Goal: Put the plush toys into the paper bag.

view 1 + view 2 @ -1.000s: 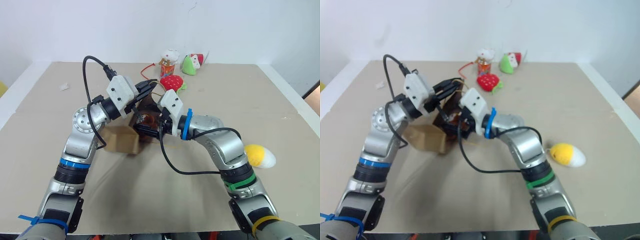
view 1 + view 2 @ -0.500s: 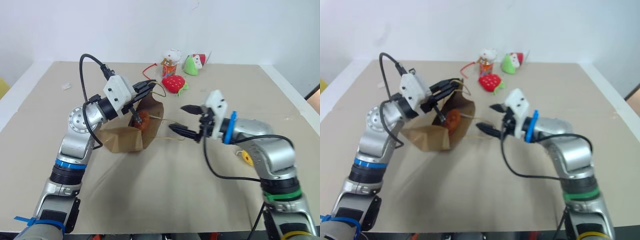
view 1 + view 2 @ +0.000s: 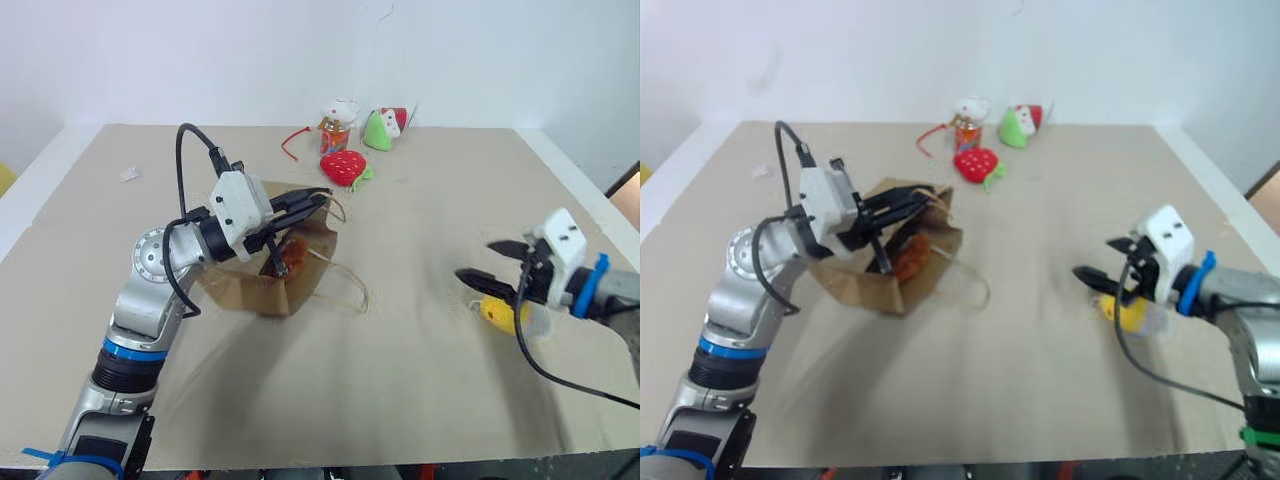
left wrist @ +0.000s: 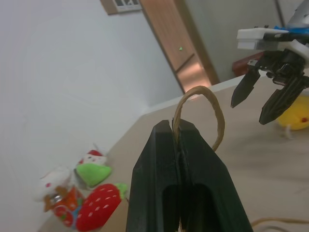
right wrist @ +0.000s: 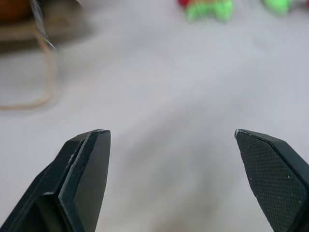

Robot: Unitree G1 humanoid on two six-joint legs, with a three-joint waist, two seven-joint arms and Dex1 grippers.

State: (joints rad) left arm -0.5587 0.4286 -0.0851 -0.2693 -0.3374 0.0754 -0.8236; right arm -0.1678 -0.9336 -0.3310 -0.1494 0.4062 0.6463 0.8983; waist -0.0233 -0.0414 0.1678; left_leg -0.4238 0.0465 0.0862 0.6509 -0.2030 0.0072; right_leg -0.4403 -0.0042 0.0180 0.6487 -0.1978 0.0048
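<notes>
Left hand (image 4: pixel 176 140) pinches a tan cord handle (image 4: pixel 203 104) of the paper bag (image 3: pixel 295 265); its wrist view shows the loop rising from its pressed fingers. Inside the bag's mouth, just below that hand, lies the brown toy (image 3: pixel 283 250). Right hand (image 3: pixel 490 272), fingers spread, hovers over the worktop (image 3: pixel 400 350) with the yellow toy (image 3: pixel 498 314) just beneath it.
</notes>
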